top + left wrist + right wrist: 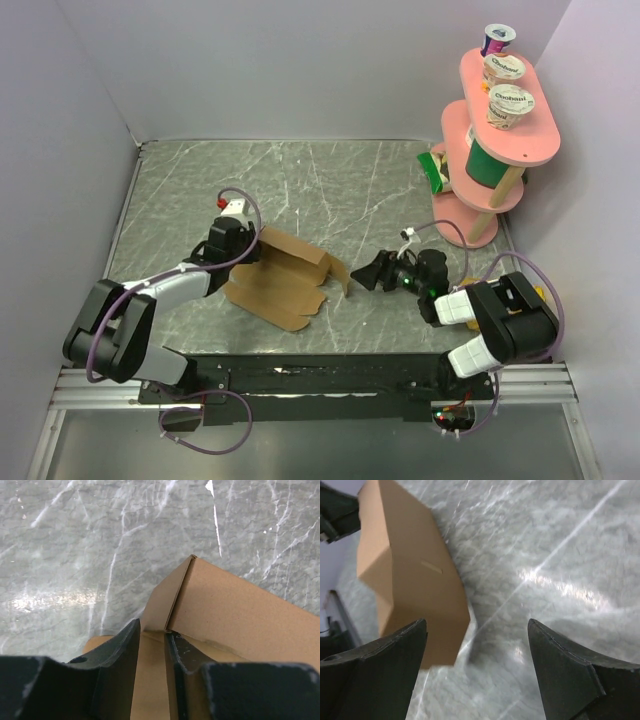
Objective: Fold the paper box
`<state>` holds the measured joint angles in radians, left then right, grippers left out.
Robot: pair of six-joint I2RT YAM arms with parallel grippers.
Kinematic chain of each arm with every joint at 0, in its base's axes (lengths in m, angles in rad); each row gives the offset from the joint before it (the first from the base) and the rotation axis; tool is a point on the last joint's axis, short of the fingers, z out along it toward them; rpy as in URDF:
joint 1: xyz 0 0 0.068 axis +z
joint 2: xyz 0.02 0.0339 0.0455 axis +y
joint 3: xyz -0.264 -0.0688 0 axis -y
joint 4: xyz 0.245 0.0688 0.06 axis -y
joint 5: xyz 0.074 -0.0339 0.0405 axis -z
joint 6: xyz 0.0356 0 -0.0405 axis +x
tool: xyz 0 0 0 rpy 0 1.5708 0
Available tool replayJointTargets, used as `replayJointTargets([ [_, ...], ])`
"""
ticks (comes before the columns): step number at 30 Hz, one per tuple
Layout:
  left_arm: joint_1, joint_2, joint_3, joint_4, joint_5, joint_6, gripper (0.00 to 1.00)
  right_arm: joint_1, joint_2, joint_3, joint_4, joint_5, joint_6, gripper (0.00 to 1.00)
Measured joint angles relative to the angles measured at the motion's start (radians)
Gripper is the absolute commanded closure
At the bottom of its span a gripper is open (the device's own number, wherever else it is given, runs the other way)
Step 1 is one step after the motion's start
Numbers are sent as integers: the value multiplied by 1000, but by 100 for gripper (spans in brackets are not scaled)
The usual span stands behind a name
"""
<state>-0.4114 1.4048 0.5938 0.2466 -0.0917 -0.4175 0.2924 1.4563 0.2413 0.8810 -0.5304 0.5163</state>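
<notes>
Between the fingertips of the left claw [152, 628] sits a corner of the paper box [285, 277], where a raised wall folds back into a short end flap. This claw is drawn nearly closed, with only a narrow slot between its two black fingers [120, 665], and brown cardboard fills that slot. Whether the fingers squeeze the board or merely straddle it cannot be told. Ahead of the tips and off to one side, the wall runs away at a slant, standing up from the flat panel that lies under the fingers. Beyond the tips is the grey marbled table [75, 555].

Seen from above, the box lies half-formed: one long wall lifted on the far side, the base panel flat, and a flap tilted up at the end away from the left claw. That flap end points toward the right claw [368, 274], whose tips are just beside it; contact cannot be made out. The right claw is spread wide and holds nothing. In its own camera the box lies ahead and toward one finger [385, 670], with the nearest cardboard corner just beside that fingertip. The end of the box shows between the fingers, beside that one, with only table in the rest of the gap and in front of the other one. Well apart from the right claw, on the side opposite the box and farther up the table, stands a pink tiered stand [540, 145] carrying yogurt cups [510, 105].
</notes>
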Motion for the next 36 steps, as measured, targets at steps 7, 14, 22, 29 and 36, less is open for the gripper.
replayJointTargets([
  [7, 30, -8, 2, -31, 73, 14, 24, -42, 49, -70, 158, -147, 25, 12],
  [14, 86, -9, -46, 60, 179, 23, 27, -42, -85, -72, 125, -150, -23, 14],
  [22, 94, 75, -79, 248, 264, 87, 39, -42, -145, -72, 63, -147, -64, 16],
  [29, 98, 111, -72, 318, 282, 117, 55, -42, -152, -72, 34, -147, -78, 17],
  [36, 98, 113, -72, 335, 278, 121, 60, -42, -129, -72, 41, -140, -91, 22],
])
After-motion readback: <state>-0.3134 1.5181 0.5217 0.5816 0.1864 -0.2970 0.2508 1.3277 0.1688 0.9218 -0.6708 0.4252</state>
